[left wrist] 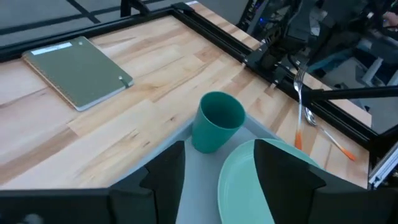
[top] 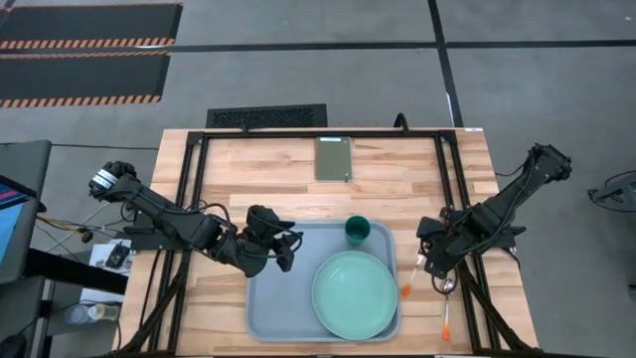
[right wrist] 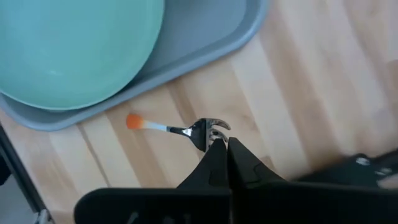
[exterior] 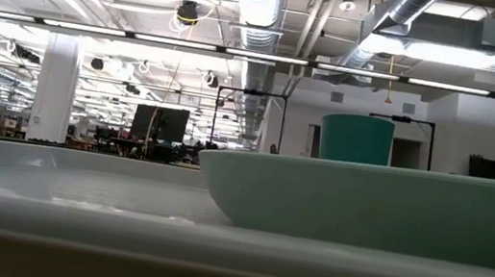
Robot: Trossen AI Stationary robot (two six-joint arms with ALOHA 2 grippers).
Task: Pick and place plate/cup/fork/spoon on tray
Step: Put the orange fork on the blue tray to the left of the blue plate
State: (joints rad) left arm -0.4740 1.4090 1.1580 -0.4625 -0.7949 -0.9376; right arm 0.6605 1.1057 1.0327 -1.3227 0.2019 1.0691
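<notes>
We judge the task half done. The tray [top: 268, 298], smooth grey-blue with rounded corners and a raised rim, already carries the plate [top: 355, 295], a matte mint-green disc at its four o'clock side, and the cup [top: 358, 231], a small teal cylinder at its one o'clock corner. The fork [right wrist: 180, 129], orange handle and silver tines, hangs by its tines in the clenched right gripper [right wrist: 219, 144] over the bare wood just past the tray's three o'clock rim; the spoon [top: 449, 308] lies on the wood near five o'clock. The left gripper [left wrist: 217, 168] hovers released over the tray.
</notes>
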